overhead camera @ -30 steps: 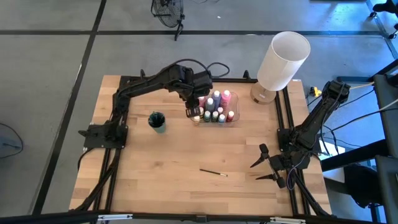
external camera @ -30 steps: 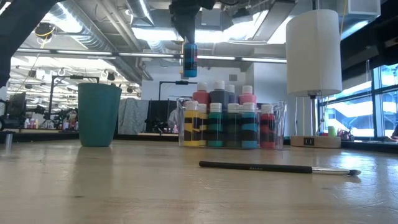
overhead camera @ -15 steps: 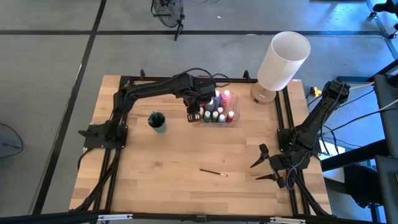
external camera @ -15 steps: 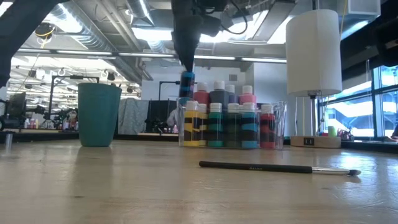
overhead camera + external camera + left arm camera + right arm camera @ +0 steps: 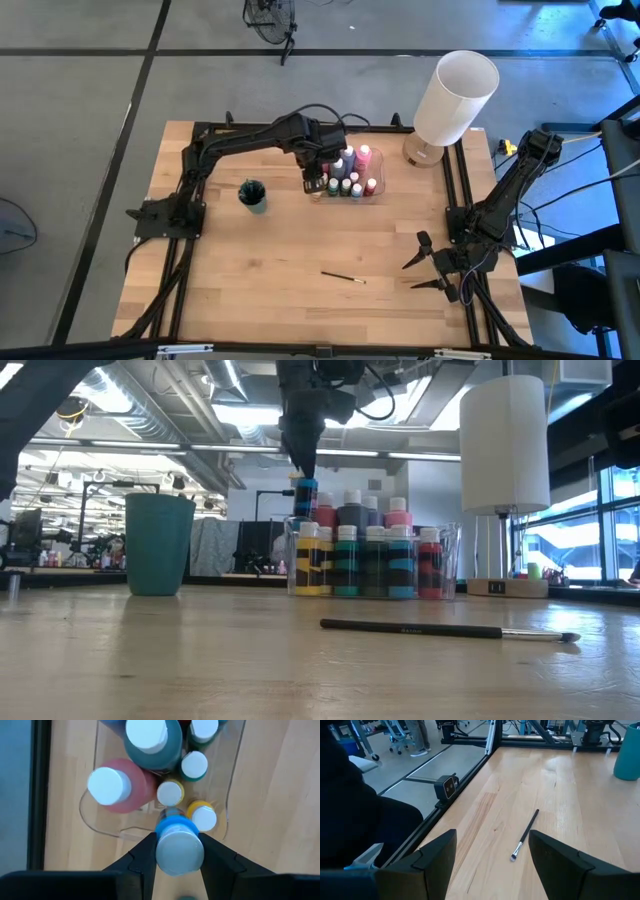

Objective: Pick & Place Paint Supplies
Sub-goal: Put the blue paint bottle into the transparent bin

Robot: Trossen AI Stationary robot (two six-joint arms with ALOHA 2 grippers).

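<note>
Left gripper (image 5: pixel 173 851) clamped on blue paint bottle (image 5: pixel 177 845), lowering it into clear bin (image 5: pixel 235 785) w/ other bottles, risk: it lands on a white cap & tips; right gripper (image 5: pixel 432 268) open, empty, near brush (image 5: pixel 343 276) on desk (image 5: pixel 250 280).
</note>
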